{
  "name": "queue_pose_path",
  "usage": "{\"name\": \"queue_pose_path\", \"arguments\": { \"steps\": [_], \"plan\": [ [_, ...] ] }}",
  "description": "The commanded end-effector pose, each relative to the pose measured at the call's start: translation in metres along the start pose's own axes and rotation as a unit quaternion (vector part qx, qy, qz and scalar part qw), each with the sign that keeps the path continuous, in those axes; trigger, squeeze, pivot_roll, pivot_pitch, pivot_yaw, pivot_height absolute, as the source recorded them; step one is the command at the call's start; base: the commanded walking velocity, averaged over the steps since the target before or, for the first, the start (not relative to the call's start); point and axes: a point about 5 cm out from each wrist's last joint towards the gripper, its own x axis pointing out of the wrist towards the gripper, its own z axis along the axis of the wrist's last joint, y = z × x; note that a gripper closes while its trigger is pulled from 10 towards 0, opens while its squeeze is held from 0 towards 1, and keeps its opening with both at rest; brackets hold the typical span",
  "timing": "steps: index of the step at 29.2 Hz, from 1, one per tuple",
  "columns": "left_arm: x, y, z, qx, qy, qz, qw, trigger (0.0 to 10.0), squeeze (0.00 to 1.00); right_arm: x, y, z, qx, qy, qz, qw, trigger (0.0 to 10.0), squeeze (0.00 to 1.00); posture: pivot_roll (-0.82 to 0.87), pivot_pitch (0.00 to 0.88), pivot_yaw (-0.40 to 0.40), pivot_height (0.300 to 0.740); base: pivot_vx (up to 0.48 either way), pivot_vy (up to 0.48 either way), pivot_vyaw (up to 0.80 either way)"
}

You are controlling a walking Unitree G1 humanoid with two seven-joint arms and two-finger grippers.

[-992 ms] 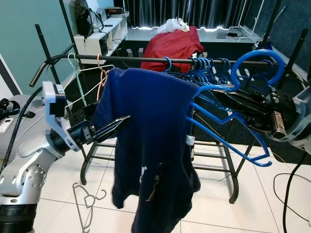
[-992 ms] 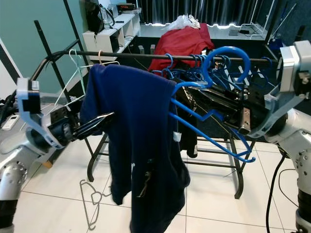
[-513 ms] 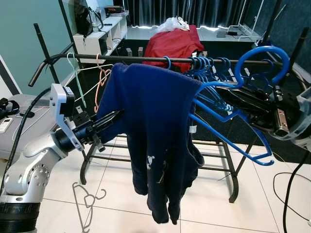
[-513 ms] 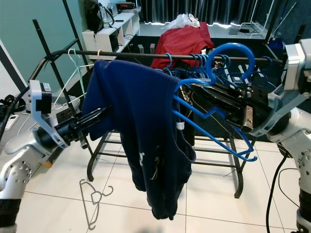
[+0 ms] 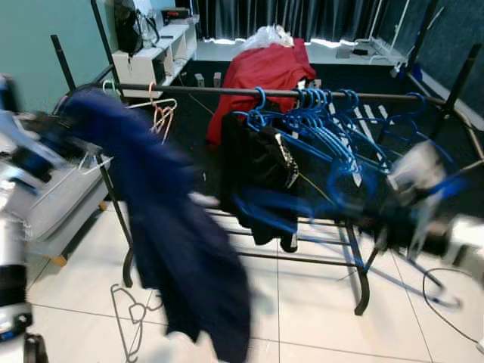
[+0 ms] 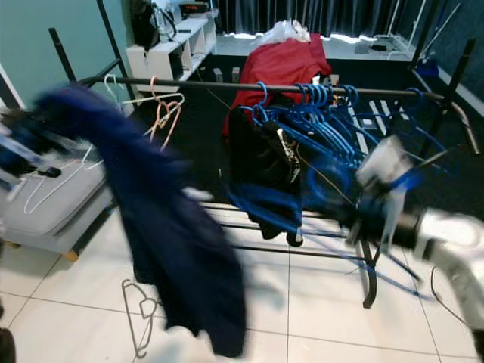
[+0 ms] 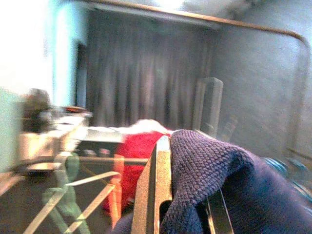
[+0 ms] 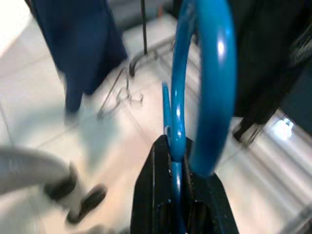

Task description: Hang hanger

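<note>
Risk: navy garment (image 5: 162, 227), pinched by left gripper (image 7: 163, 195), hangs apart from blue hanger (image 8: 195, 83) clamped in right gripper (image 8: 178, 195), so hanging now leaves it off.

Your navy garment (image 5: 162, 234) has come off the blue hanger (image 8: 197, 92) and swung out to 9 o'clock with the left gripper (image 7: 165, 195). Your right gripper (image 8: 178, 161) has dropped toward 4 o'clock, carrying the now bare hanger.
</note>
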Motion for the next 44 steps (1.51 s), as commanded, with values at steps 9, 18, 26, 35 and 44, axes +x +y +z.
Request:
{"name": "queue_pose_path", "arguments": {
  "steps": [9, 18, 26, 35, 44],
  "plan": [
    [-0.098, -0.016, -0.135, 0.073, 0.328, 0.006, 0.942, 10.0, 0.00, 0.031, -0.008, -0.035, 0.102, -0.068, -0.148, 0.981, 10.0, 0.00, -0.06, 0.010, 0.021, 0.740, 0.000, 0.000, 0.00],
    [-0.189, -0.061, -0.184, -0.012, 0.431, 0.043, 0.901, 10.0, 0.00, 0.046, 0.019, -0.096, 0.213, -0.068, -0.243, 0.944, 10.0, 0.00, -0.02, 0.013, 0.021, 0.740, 0.000, 0.000, 0.18],
    [-0.230, -0.090, -0.202, -0.037, 0.419, 0.115, 0.900, 10.0, 0.00, 0.057, 0.050, -0.134, 0.239, -0.040, -0.262, 0.934, 10.0, 0.00, 0.01, 0.022, 0.021, 0.740, 0.000, 0.000, 0.79],
    [-0.237, -0.084, -0.204, -0.038, 0.404, 0.161, 0.900, 10.0, 0.00, 0.057, 0.049, -0.154, 0.253, -0.037, -0.261, 0.931, 10.0, 0.00, 0.04, 0.043, -0.001, 0.740, 0.000, 0.000, 0.77],
    [-0.245, -0.066, -0.208, -0.029, 0.399, 0.200, 0.894, 10.0, 0.00, 0.051, 0.045, -0.168, 0.255, -0.027, -0.268, 0.929, 10.0, 0.00, 0.04, 0.038, -0.004, 0.740, 0.000, 0.000, 0.77]
  ]
}}
